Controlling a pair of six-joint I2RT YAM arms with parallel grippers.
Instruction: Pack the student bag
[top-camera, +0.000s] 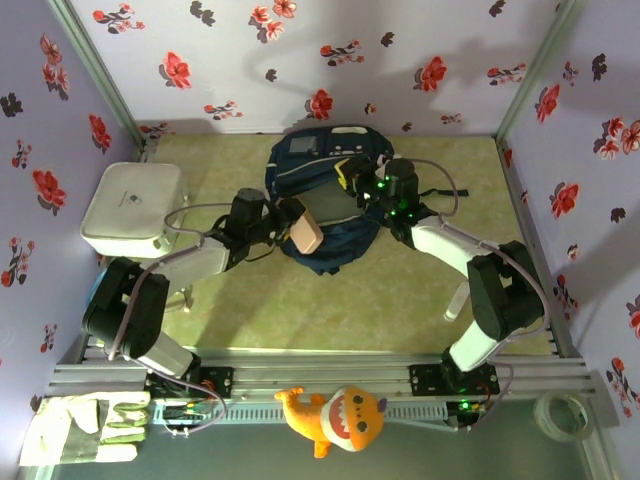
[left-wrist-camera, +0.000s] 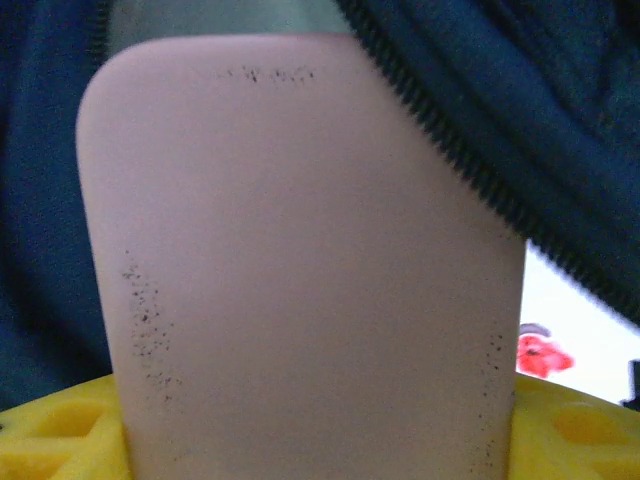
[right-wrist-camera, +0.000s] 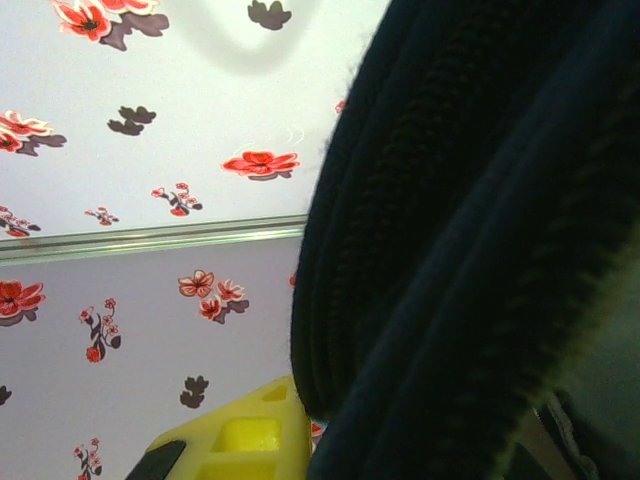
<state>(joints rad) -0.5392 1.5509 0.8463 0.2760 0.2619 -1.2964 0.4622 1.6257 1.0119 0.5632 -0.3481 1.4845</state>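
Observation:
The navy student bag (top-camera: 325, 205) lies at the back middle of the green mat, its zipped opening facing the near side. My left gripper (top-camera: 288, 224) is shut on a pale pink rounded case (top-camera: 307, 235) and holds it at the bag's left edge. In the left wrist view the pink case (left-wrist-camera: 300, 270) sits between the yellow fingers (left-wrist-camera: 60, 440), with the bag's zipper teeth (left-wrist-camera: 470, 160) and blue fabric crossing in front of its upper right corner. My right gripper (top-camera: 368, 188) is shut on the bag's upper rim and holds it raised. Dark bag fabric (right-wrist-camera: 480, 250) covers one side of its yellow finger (right-wrist-camera: 240, 440).
A white rounded box (top-camera: 132, 208) stands at the left wall. Off the mat, in front of the rail, lie a work glove (top-camera: 85, 428), an orange plush shark (top-camera: 340, 418) and a tape roll (top-camera: 560, 415). Flowered walls close in three sides.

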